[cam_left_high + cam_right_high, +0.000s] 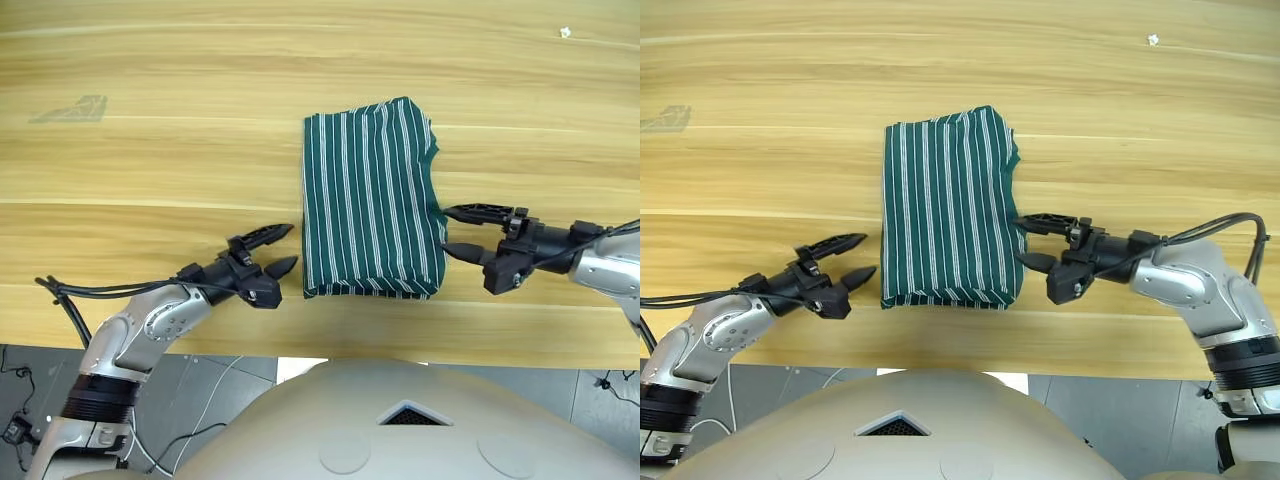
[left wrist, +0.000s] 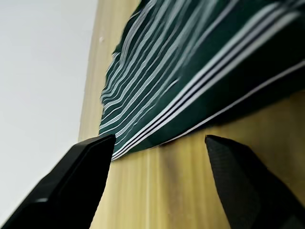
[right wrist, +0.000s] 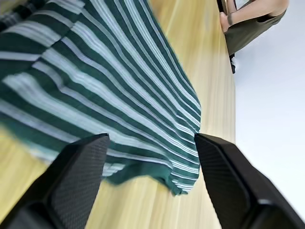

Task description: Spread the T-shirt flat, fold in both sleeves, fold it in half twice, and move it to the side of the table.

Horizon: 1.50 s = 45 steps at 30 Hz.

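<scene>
The T-shirt (image 1: 371,200), dark green with thin white stripes, lies folded into a compact rectangle on the wooden table (image 1: 150,160), near its front edge. My left gripper (image 1: 281,249) stands open just off the shirt's near left corner, fingers apart and empty. My right gripper (image 1: 447,231) is open at the shirt's right edge, its fingertips (image 1: 1024,222) close to or touching the fabric. From the left wrist camera the folded edge (image 2: 190,86) lies just beyond the two fingers; the right wrist camera has the striped cloth (image 3: 95,81) between and ahead of its fingers.
A small white scrap (image 1: 566,32) lies at the far right of the table. A faint grey mark (image 1: 72,108) sits at the far left. The table's front edge (image 1: 300,350) runs just below both grippers. Bare wood spreads to the left and behind the shirt.
</scene>
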Available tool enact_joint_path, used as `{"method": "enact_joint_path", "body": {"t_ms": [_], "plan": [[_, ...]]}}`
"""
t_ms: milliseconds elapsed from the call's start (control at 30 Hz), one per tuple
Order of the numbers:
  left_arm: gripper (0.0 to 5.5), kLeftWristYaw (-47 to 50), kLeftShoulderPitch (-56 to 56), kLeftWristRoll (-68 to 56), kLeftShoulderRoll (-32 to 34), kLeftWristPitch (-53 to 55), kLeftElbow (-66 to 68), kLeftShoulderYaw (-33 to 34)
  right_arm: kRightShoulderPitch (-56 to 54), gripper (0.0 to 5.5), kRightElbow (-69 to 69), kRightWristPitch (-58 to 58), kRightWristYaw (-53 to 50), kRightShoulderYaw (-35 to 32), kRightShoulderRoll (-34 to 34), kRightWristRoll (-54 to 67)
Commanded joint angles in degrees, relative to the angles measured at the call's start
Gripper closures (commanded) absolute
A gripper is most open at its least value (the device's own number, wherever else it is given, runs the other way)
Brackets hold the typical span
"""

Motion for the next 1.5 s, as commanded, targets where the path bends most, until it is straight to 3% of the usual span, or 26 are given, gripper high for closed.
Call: {"method": "enact_joint_path", "body": {"t_ms": [33,533,800,1133,1400,1500], "plan": [[2.01,-0.9,-0.4,2.3,2.7,-1.4,0.4,-0.8,0.3,2.17,4.1,-3.9,-0.2,0.7,-1.9,-3.3],[2.01,-1.7,-1.9,5.7,2.9,-4.6,2.5,-7.8,3.5,2.17,2.8,-3.7,2.9,10.8,1.4,-3.6],[2.01,-1.9,-1.0,5.6,4.4,-4.6,1.3,-8.5,3.0,2.17,1.9,-2.0,3.7,12.1,0.9,-1.9],[3.81,-2.3,-2.4,4.8,5.4,-6.0,2.2,-9.9,3.3,4.1,1.5,-0.3,3.4,11.3,1.2,-2.2],[4.94,-2.0,-3.3,5.4,5.6,-5.7,3.0,-10.1,2.5,5.45,1.7,0.5,3.8,11.8,2.5,-2.1],[5.26,-1.9,-3.2,5.4,5.7,-5.6,3.0,-10.0,2.8,5.49,1.9,0.5,3.7,12.0,3.0,-2.3]]}}
